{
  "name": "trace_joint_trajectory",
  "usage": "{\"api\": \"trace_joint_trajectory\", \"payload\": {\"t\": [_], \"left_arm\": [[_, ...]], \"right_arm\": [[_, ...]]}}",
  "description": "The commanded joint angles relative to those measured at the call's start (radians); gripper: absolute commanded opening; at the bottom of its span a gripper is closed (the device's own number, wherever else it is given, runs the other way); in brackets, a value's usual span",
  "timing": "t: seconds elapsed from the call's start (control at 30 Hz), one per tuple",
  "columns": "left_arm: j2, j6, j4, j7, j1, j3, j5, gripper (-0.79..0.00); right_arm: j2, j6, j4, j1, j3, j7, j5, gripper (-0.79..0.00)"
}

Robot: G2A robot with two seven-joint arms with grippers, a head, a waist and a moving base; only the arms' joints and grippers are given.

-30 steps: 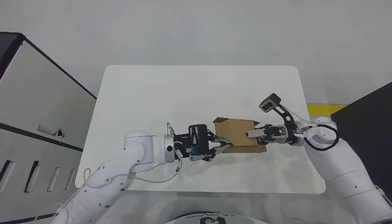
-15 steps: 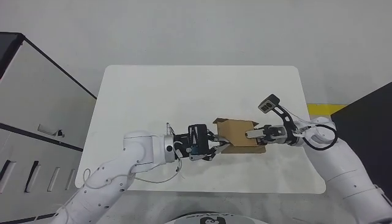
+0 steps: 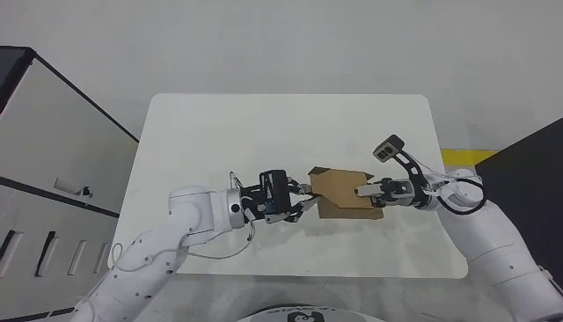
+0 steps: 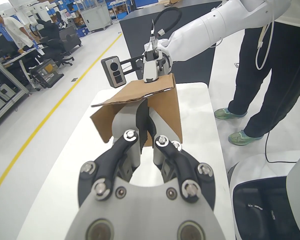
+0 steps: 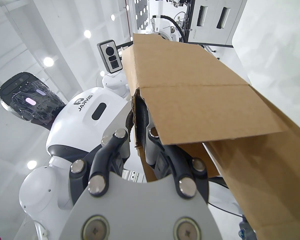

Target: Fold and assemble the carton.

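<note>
A brown carton (image 3: 341,190), partly opened, sits near the front middle of the white table (image 3: 264,128). My left gripper (image 3: 307,201) is shut at its left side, holding nothing. In the left wrist view this gripper (image 4: 145,128) is shut just under the edge of a carton (image 4: 162,106) flap, with a side panel standing upright beyond it. My right gripper (image 3: 361,193) holds the opposite side, pinching the top panel's far edge (image 4: 150,79). Its own wrist view shows the right gripper (image 5: 140,128) shut on the carton (image 5: 190,88) wall, with a flap folded outward.
Bare table surface lies behind and to the left of the carton. A grey cabinet (image 3: 44,146) stands off the table's left side, and a black cabinet (image 3: 528,172) stands off its right.
My left gripper has drawn back a little to the left with nothing in it, and the carton's left edge now slants. The right gripper has stayed in place.
</note>
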State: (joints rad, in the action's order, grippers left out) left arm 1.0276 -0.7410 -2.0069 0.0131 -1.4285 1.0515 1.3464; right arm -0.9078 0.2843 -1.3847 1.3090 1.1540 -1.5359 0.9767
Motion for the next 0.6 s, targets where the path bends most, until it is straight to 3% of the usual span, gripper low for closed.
{"api": "trace_joint_trajectory", "payload": {"t": [0.0, 0.27, 0.33, 0.57], "left_arm": [[-0.003, 0.001, -0.005, 0.005, -0.011, 0.017, 0.0, -0.785], [-0.015, 0.032, -0.02, 0.037, -0.054, 0.093, 0.015, -0.785], [-0.016, 0.043, -0.025, 0.041, -0.063, 0.102, 0.027, -0.785], [-0.017, 0.063, -0.029, 0.04, -0.069, 0.108, 0.041, -0.785]], "right_arm": [[0.002, 0.0, 0.003, 0.0, -0.001, 0.0, 0.013, -0.785], [0.017, -0.022, 0.012, -0.007, -0.041, 0.0, 0.11, -0.785], [0.023, -0.065, 0.008, -0.015, -0.064, 0.0, 0.131, -0.785], [0.023, -0.065, 0.008, -0.015, -0.064, 0.0, 0.131, -0.785]]}}
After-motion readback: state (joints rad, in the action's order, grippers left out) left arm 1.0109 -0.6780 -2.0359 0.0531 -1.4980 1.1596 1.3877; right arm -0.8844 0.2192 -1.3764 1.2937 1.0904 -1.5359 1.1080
